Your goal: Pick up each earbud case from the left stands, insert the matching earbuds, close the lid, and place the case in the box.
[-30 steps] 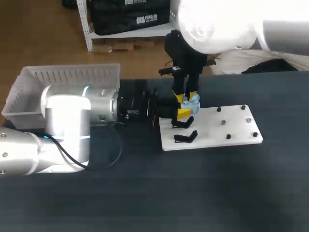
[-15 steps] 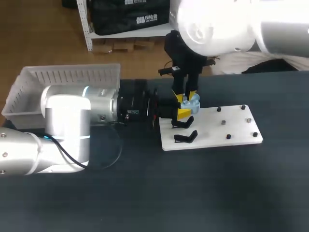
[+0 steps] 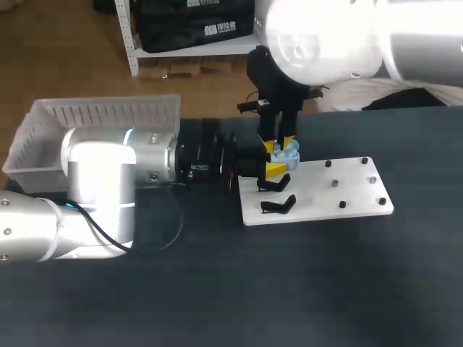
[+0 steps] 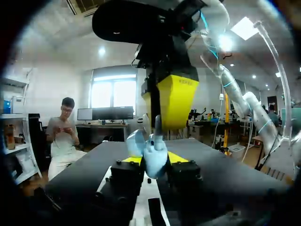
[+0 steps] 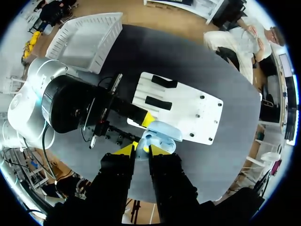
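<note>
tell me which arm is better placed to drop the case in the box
Left, probably: the left gripper is shut on the case, and the box lies on its side; the right gripper sits above it.

Overhead view, two close wrist views

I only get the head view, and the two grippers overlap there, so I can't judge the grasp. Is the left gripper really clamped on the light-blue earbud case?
Observer: Yes. The left wrist view shows the earbud case between the left gripper's fingers, both touching it.
Operator: Is it open or shut?
Observer: Open. In the right wrist view the lid is swung up off the case body.
Operator: And my other arm?
Observer: The right gripper's yellow tips pinch a small pale earbud right at the case's opening.
</note>
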